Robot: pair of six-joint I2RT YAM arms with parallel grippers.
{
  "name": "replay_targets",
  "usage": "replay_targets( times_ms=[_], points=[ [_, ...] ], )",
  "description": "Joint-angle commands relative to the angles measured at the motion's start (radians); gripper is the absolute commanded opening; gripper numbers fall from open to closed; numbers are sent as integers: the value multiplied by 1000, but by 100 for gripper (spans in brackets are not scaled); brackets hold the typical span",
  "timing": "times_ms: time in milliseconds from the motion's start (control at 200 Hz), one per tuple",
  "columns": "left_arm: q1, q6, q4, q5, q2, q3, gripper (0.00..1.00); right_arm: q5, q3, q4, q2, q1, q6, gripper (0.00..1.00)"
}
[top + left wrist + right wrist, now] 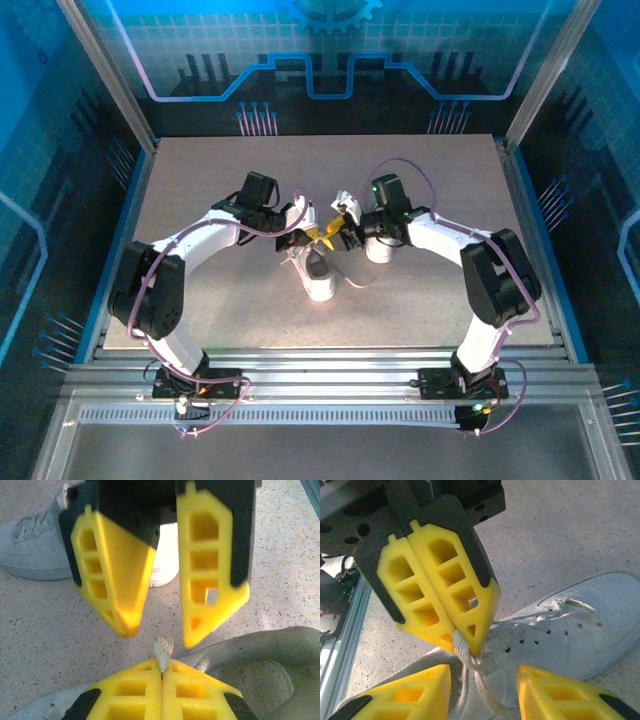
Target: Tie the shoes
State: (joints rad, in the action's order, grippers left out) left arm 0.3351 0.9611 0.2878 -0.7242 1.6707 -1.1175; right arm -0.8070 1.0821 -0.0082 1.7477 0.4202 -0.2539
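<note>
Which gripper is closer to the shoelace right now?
Left. The left gripper is shut on the lace itself; the right gripper faces it, open, with the lace running between its jaws.

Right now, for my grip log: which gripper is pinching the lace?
The left gripper: it is clamped shut on the lace, while the right gripper stands open, holding nothing.

There are one speckled surface (200, 180), two white shoes, namely the near shoe (318, 285) and the far shoe (30, 545), two arms, the left arm (190, 245) and right arm (450, 240), two yellow-fingered hands, the left hand (162, 667) and right hand (484, 670), and one raised lace strand (470, 660).
</note>
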Motion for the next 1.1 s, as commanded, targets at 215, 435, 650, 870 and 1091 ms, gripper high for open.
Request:
replay_targets(
  times_ms=[215,435,650,870,1091],
  points=[
    [5,16,37,-60,-14,-22,0,-60,-77,49,-55,-60,25,47],
    [5,16,117,-68,-1,-72,0,-31,-17,13,-8,-17,-33,52],
    [5,20,135,-68,4,-77,0,-36,16,13,29,17,-46,52],
    [5,32,150,-67,14,-87,0,-26,16,24,17,28,-58,50],
    [5,42,171,-69,29,-100,0,-24,34,9,16,28,-92,48]
  ],
)
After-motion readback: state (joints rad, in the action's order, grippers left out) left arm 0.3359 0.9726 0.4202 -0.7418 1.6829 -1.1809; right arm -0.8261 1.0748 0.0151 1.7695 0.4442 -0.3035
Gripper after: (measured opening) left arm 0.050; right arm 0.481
